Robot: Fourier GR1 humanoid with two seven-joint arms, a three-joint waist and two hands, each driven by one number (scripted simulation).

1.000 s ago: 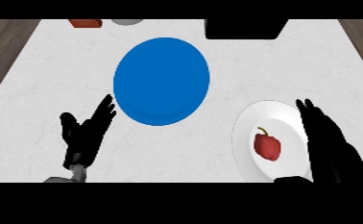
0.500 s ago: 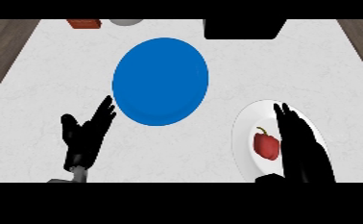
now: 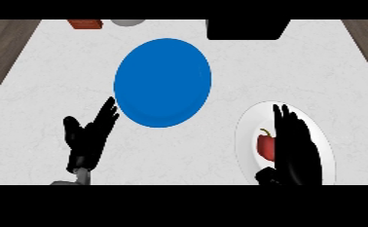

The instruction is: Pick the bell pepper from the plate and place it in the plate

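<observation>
A red bell pepper [image 3: 265, 145] with a dark stem lies on a white plate [image 3: 248, 123] at the lower right of the counter. My right hand [image 3: 293, 148] hovers over that plate with straight fingers, covering the pepper's right side. A large blue plate [image 3: 163, 82] sits in the middle of the counter with nothing on it. My left hand [image 3: 87, 138] rests open at the lower left, fingers up, just beside the blue plate's lower-left rim.
A black box [image 3: 247, 28] stands at the counter's far edge, right of centre. A red-brown object [image 3: 85, 24] and a grey round object [image 3: 127, 22] sit at the far left. Wooden floor shows past both side edges.
My right hand has slid left over the white plate and now overlaps the pepper. The left hand and both plates have stayed where they were.
</observation>
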